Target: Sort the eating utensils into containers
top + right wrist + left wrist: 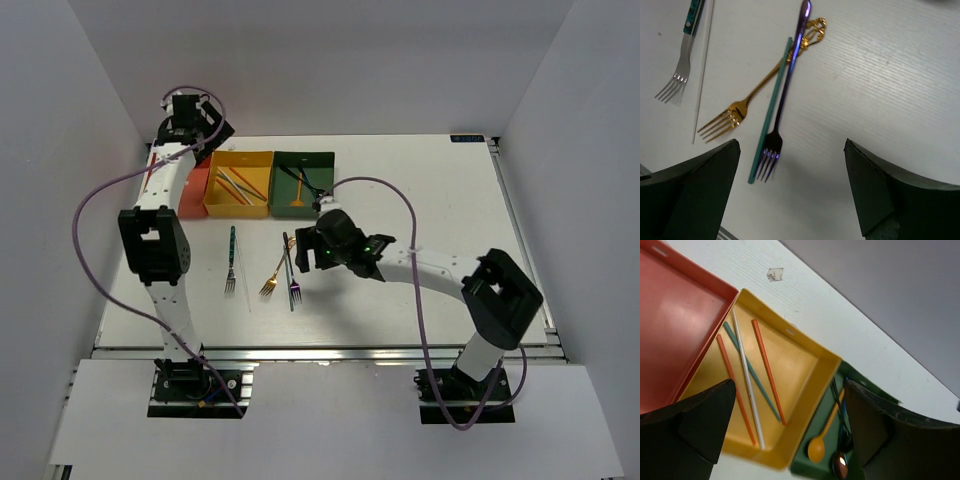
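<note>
While nothing is gripped, the sorting stands unfinished.
The right gripper [792,162], spread wide and empty, hangs over a purple fork [785,95] with a teal chopstick [771,110] against it and a gold fork [757,90] at ten o'clock. The left gripper [790,407] (equally wide, equally empty) hangs over four chopsticks [747,385] in the yellow tray [815,400], with the red-orange tray [675,315] at ten o'clock and the green tray [320,160] at four.

Loose forks [755,92], chopsticks [768,371] in yellow tray [812,410]

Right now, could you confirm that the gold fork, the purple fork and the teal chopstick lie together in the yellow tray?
Not quite: the gold fork, the purple fork and the teal chopstick lie together on the table, not in the yellow tray. The right wrist view shows it.
</note>
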Robot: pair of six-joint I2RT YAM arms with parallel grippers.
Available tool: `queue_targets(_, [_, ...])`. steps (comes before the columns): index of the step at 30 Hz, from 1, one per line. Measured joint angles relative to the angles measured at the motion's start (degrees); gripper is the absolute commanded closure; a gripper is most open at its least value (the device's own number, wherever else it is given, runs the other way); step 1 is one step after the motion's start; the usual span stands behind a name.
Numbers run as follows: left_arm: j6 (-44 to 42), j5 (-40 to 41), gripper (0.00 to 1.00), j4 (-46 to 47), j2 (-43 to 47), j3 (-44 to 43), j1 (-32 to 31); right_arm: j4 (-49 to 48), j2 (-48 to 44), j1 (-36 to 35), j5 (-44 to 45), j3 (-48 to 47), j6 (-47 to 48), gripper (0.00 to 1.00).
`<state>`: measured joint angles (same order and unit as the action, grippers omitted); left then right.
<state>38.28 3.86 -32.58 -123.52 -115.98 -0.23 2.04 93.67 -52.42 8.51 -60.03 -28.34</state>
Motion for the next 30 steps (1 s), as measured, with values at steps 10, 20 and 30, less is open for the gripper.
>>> queue_targets(10, [-4.09, 0.48, 0.02, 5.07, 39.47, 21.03, 0.0, 6.08, 13.57, -7.56, 8.02, -16.0, 0.72, 0.64])
queue_targets(20, [-10.69, -1.92, 0.02, 11.3, 70.66, 61.22, 0.0, 13.0, 25.62, -9.92, 13.64, -27.1, 0.7, 0.73])
queue_targets(30, [-12.39, -4.76, 0.02, 10.56, 71.12, 67.25, 0.0, 16.31, 28.74, -10.23, 16.0, -30.99, 0.66, 0.76])
